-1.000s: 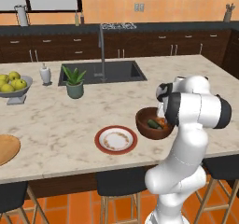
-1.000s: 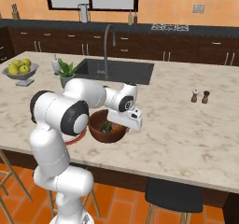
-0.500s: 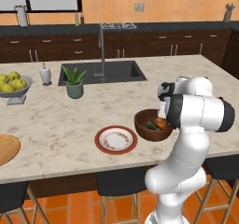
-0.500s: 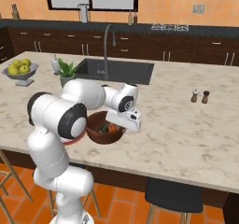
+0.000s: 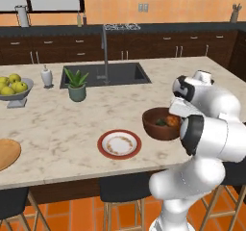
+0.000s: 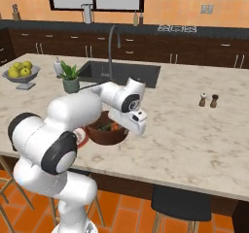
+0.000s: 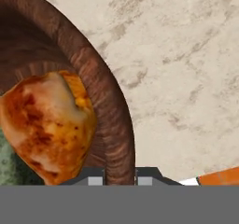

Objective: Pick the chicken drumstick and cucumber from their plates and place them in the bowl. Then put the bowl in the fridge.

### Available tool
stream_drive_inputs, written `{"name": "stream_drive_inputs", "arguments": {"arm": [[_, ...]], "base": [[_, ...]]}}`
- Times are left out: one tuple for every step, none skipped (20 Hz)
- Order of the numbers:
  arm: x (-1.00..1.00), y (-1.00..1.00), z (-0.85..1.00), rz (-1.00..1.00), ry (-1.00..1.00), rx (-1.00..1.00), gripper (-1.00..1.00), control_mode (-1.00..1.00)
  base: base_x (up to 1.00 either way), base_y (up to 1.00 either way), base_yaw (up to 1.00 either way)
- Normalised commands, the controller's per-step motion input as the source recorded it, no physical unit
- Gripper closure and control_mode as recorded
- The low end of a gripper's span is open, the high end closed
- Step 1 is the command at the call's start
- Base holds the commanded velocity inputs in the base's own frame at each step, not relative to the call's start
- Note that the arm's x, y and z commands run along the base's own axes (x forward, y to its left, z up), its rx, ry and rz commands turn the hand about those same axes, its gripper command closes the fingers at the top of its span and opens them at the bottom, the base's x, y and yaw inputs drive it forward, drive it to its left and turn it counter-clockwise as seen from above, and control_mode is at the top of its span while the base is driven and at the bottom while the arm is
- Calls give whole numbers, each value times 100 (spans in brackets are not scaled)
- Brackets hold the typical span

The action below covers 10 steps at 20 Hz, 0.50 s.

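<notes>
The dark reddish-brown bowl (image 5: 154, 128) (image 6: 103, 134) is held up above the island counter near its front edge. Inside lie the orange-brown chicken drumstick (image 7: 46, 125) (image 6: 115, 126) and the green cucumber (image 7: 6, 168) (image 5: 161, 122). My gripper (image 7: 119, 179) is shut on the bowl's right rim (image 7: 108, 107), one finger inside and one outside. Both plates are bare: the white red-rimmed plate (image 5: 119, 144) left of the bowl, and the tan wooden disc (image 5: 6, 153) at the far left. The fridge is out of view.
A grey fruit bowl (image 5: 13, 88), a soap dispenser (image 5: 46, 76), a potted plant (image 5: 77, 85) and the sink (image 5: 105, 74) sit further back on the counter. Salt and pepper shakers (image 6: 208, 100) stand to the right. Stools (image 5: 120, 189) are under the front edge.
The gripper's jaws are still closed on the bowl's rim. The arm has changed its pose, but the bowl has hardly shifted.
</notes>
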Motion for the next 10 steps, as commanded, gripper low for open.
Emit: {"name": "stream_drive_inputs", "arguments": {"arm": [[-74, 0, 71, -39, -28, 0, 100, -100], [-66, 0, 69, -43, -11, 0, 100, -100], [-67, 0, 65, -47, -9, 0, 100, -100], [-65, 0, 56, -53, -12, 0, 100, -100], [-19, 0, 15, -73, 5, 0, 100, -100], [0, -5, 0, -87, 12, -1, 100, -100], [-13, -1, 2, -87, 0, -1, 100, -100], [0, 0, 13, -81, 0, -5, 100, -100], [-26, 0, 32, -78, -2, -2, 100, -100], [-31, 0, 30, -76, -5, -1, 100, -100]], "base": [[0, 0, 0], [0, 0, 0], [0, 0, 0], [0, 0, 0], [0, 0, 0], [0, 0, 0], [0, 0, 0], [0, 0, 0], [0, 0, 0], [0, 0, 0]]}}
